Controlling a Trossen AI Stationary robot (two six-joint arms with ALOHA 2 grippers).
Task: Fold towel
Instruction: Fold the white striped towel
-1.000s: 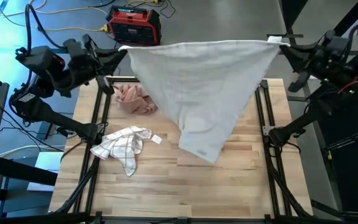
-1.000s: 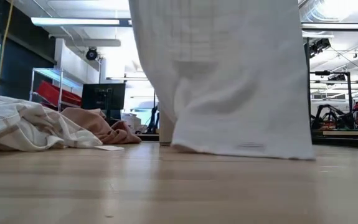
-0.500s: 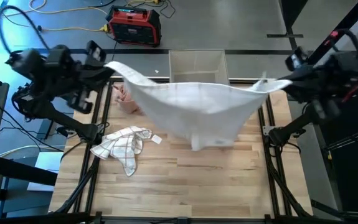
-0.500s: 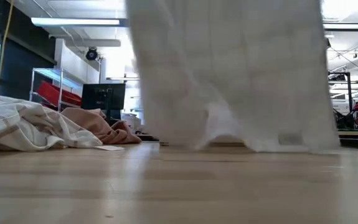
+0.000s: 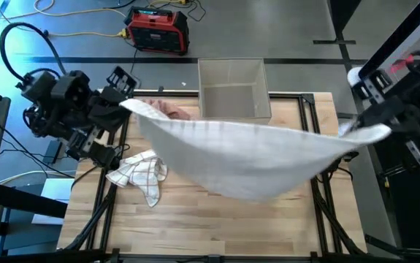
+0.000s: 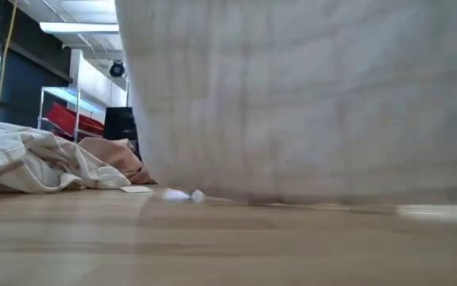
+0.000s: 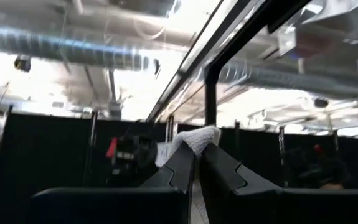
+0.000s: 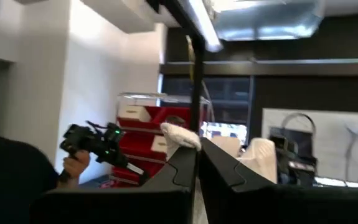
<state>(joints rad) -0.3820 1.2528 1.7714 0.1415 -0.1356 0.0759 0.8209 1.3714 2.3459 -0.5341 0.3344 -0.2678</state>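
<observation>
1. The left gripper [image 5: 126, 104] pinches one corner of the large white cloth towel [image 5: 246, 157] above the wooden table's [image 5: 195, 219] left edge.
2. The right gripper [image 5: 374, 131] clamps the opposite corner; the towel sags between them.

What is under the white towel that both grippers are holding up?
The white towel, pinched by the left gripper and right gripper, sags over bare table. Part of a pink cloth shows at its far edge, and the checked cloth lies beside it. Anything else underneath is hidden.
</observation>
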